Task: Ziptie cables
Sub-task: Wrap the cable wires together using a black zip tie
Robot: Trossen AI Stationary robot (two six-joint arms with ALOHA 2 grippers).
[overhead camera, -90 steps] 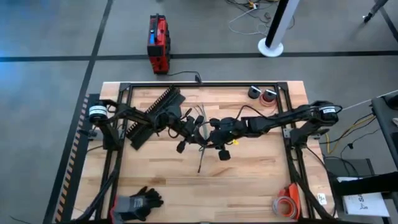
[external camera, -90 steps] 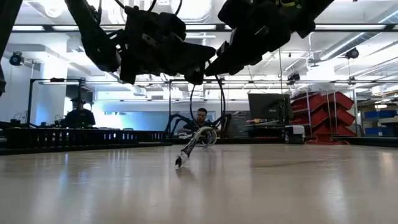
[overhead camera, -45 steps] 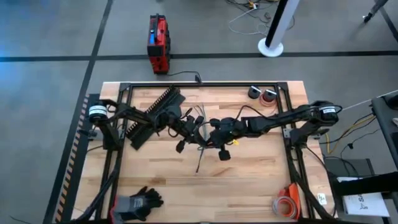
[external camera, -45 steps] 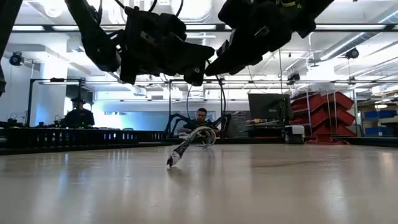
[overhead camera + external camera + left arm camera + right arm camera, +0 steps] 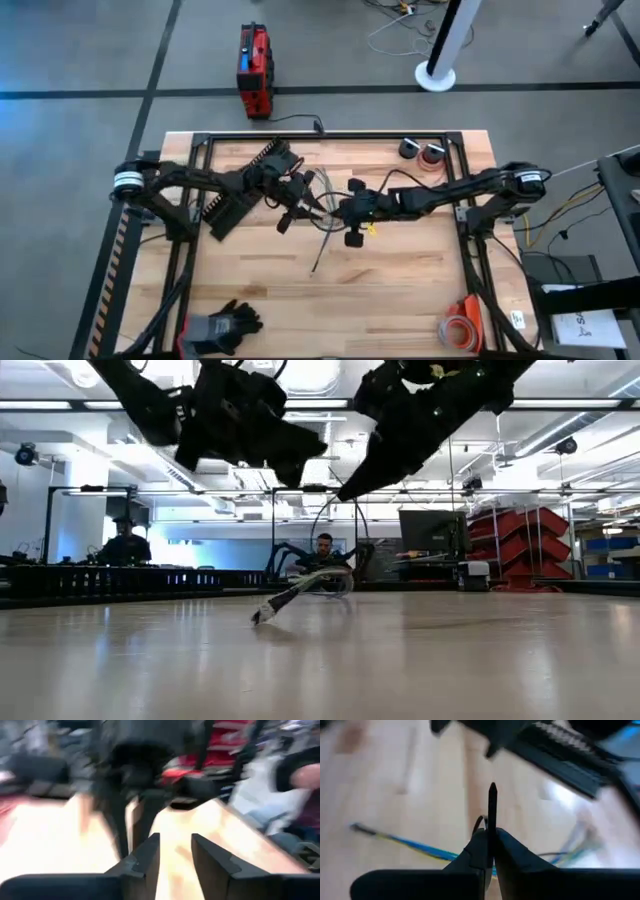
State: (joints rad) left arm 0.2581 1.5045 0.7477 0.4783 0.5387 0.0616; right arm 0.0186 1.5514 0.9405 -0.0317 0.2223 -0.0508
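Toward the table's (image 5: 250, 300) left edge, one black slotted strip (image 5: 240, 185); just beside it, left gripper (image 5: 292, 200) lifted clear of the wood, fingers a little apart and empty. At mid-table, one bundle of cables (image 5: 322, 245) trailing toward the near edge, lifted at its far end. Right gripper (image 5: 340, 212) pinched on one thin black zip tie (image 5: 492, 810), probably for wrapping; two spools (image 5: 424, 151) near the far right corner.

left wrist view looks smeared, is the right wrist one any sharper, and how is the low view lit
Left wrist view: heavy motion blur, only the left gripper reads clearly. Right wrist view: table and cables soft, right gripper sharper. Low view: arms backlit into silhouettes.
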